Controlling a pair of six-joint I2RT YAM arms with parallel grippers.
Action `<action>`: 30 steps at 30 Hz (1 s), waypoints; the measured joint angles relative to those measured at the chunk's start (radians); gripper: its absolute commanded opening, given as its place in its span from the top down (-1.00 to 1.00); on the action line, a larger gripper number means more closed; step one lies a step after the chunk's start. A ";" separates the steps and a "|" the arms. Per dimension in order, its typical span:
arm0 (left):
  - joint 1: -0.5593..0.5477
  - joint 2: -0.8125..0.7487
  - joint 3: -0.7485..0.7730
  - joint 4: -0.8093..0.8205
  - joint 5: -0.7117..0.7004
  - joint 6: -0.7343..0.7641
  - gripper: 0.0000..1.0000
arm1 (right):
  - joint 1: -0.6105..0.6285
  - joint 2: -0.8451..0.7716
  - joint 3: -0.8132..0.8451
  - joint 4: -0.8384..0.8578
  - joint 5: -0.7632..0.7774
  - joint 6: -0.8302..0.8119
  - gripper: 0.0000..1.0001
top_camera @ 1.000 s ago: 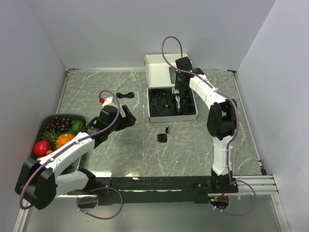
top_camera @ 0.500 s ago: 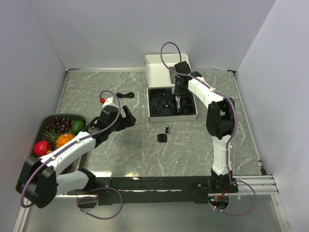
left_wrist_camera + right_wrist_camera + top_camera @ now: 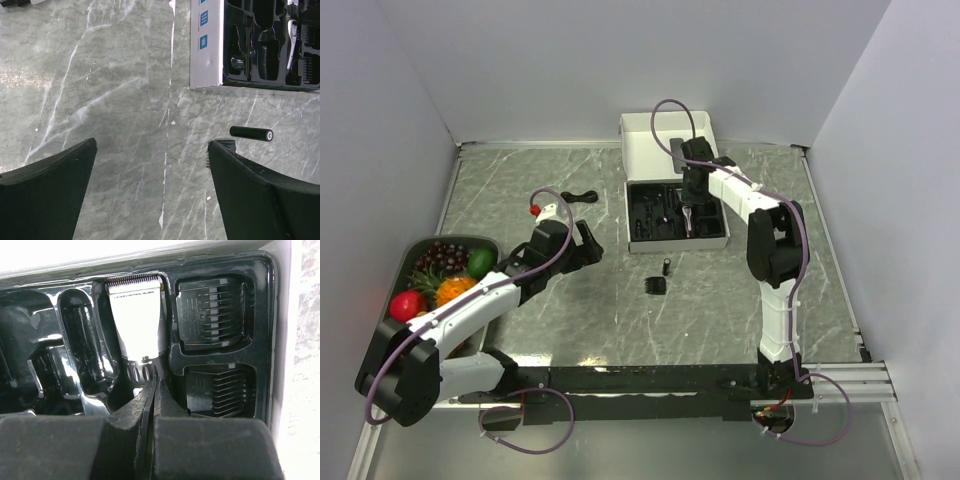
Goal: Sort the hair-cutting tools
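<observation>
Top view showed whole table (image 3: 620,320): fruit bowl (image 3: 455,239) at left, cable (image 3: 579,195) near back, guard (image 3: 656,285) and cylinder (image 3: 666,266) on table just in front of tray (image 3: 675,243).
Only right wrist view showed clipper (image 3: 137,325) close up, lying in tray slot, two combs (image 3: 212,310) in slots beside it.
Tiny writing (image 3: 135,293) on silver head, too small to read.
Right fingers (image 3: 149,395) closed tight, tips at clipper's black neck.
Left wrist view showed blue labels (image 3: 203,30) on tray side, unreadable.
Left fingers (image 3: 585,245) wide open, holding nothing.
</observation>
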 measured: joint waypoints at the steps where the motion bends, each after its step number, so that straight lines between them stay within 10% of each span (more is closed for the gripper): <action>1: -0.001 0.000 0.000 0.001 0.000 0.000 -0.99 | 0.000 -0.003 -0.005 0.003 0.002 0.000 1.00; 10: -0.006 -0.031 0.000 -0.019 -0.006 0.000 -0.99 | 0.088 -0.115 -0.093 -0.006 0.097 -0.012 0.15; 30: -0.018 -0.195 -0.140 0.076 0.042 0.000 -0.99 | 0.349 -0.874 -1.054 0.388 0.087 0.037 -0.40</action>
